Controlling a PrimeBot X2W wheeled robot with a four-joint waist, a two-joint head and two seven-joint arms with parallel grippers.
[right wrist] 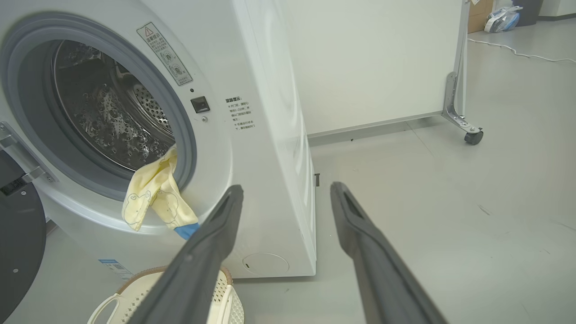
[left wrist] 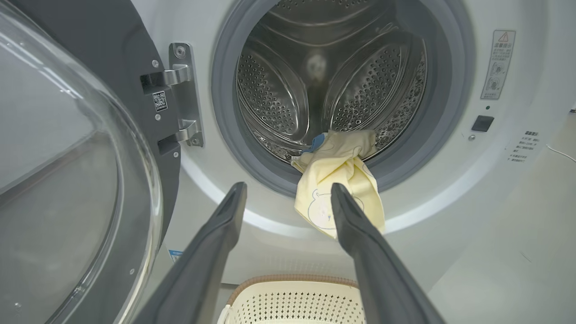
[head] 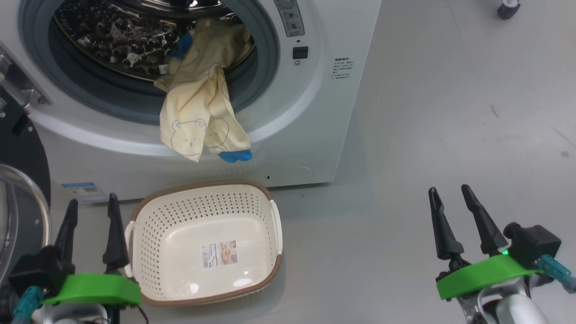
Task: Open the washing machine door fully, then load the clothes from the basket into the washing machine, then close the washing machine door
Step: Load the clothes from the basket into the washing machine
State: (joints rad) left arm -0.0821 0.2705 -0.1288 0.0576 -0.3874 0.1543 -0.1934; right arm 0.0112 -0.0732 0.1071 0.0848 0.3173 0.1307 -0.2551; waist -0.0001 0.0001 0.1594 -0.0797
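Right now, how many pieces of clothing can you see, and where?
1 that I can tell apart: the clothes hang over the gasket, partly in the drum, partly down the washing machine's front. The basket holds none. A second piece may be bundled in.

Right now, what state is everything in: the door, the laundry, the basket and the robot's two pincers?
washing machine door, swung wide open.
washing machine, drum exposed.
clothes, partly inside the drum, the rest hanging out over the front.
basket, upright, empty.
left gripper, jaws open, holding nothing.
right gripper, jaws open, holding nothing.
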